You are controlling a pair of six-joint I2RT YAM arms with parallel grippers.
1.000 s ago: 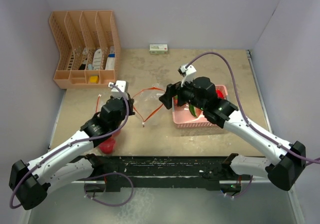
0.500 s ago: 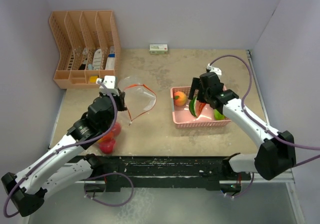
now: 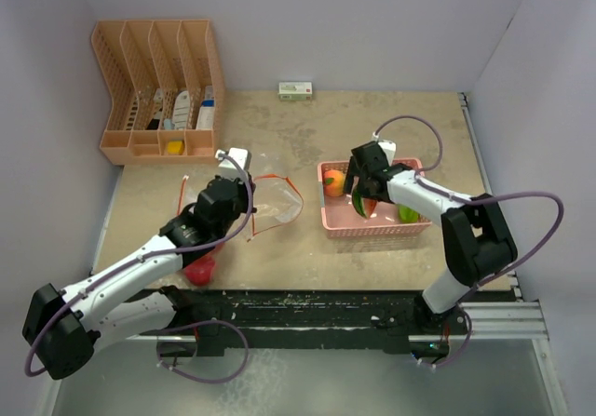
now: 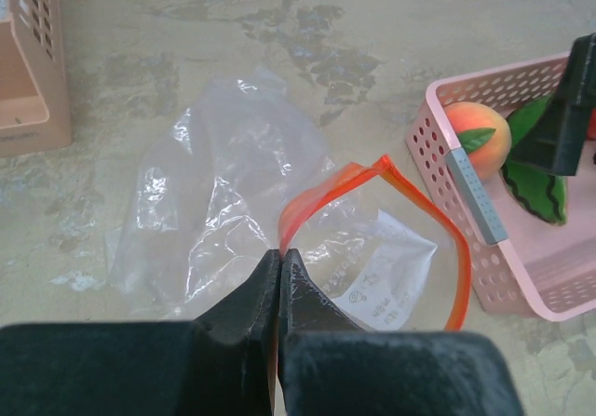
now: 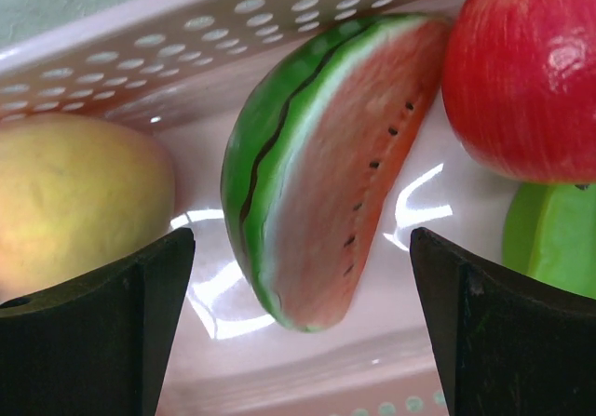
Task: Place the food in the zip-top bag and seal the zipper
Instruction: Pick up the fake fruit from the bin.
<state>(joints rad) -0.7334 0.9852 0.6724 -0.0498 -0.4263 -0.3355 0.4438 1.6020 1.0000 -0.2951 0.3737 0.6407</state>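
Note:
A clear zip-top bag (image 3: 270, 202) with an orange zipper rim (image 4: 419, 207) lies on the table, its mouth held open towards the pink basket (image 3: 371, 228). My left gripper (image 4: 279, 260) is shut on the bag's orange rim. The basket holds a peach (image 3: 334, 182), a watermelon slice (image 5: 317, 174), a red apple (image 5: 521, 81) and a green piece (image 5: 554, 248). My right gripper (image 5: 303, 248) is open inside the basket, its fingers either side of the watermelon slice. More red food (image 3: 199, 269) lies under my left arm.
A peach-coloured file organiser (image 3: 160, 90) with small packets stands at the back left. A small white-and-green box (image 3: 295, 89) lies by the back wall. Walls close the table on the left, back and right.
My right gripper has come back from the bag to the basket and lowered over the watermelon slice. My left gripper has shifted right and nearer with the bag's rim, reshaping the open mouth.

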